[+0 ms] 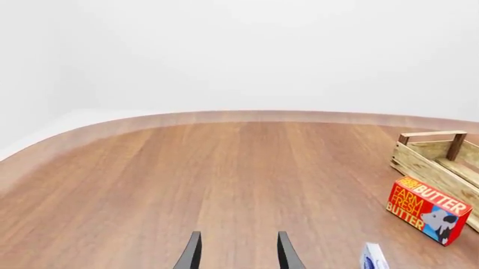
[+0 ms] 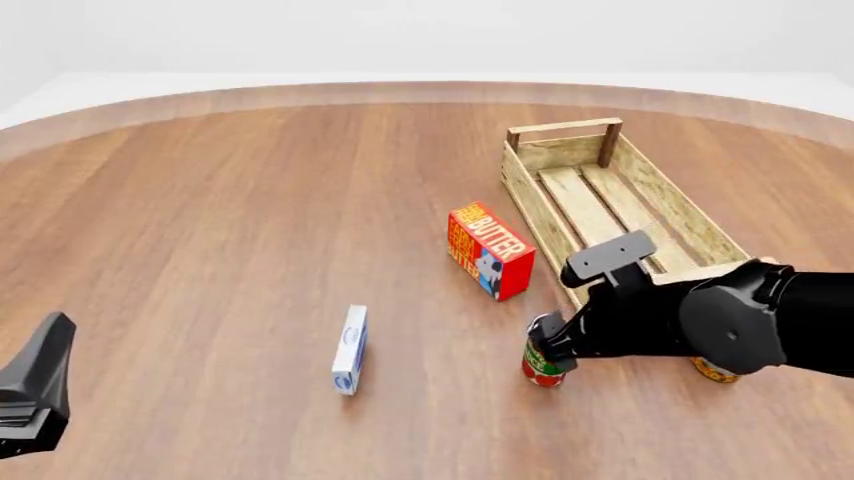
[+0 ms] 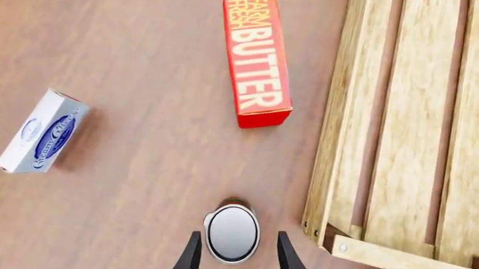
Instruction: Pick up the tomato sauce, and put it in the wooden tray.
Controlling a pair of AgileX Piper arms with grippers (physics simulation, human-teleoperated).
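Probably stiff, fairly light and a little slick, the tomato sauce [image 2: 541, 362] is best pinched across its round sides. Red-labelled with a silvery top, it stands upright in the lower middle of the front view, beside the wooden tray [image 2: 663, 205]. The right gripper [image 3: 233, 253] straddles it, jaws apart; contact is unclear.

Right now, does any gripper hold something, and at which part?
Nothing is clearly held. The right gripper is open, its fingers on either side of the sauce can near its top. The left gripper is open and empty.
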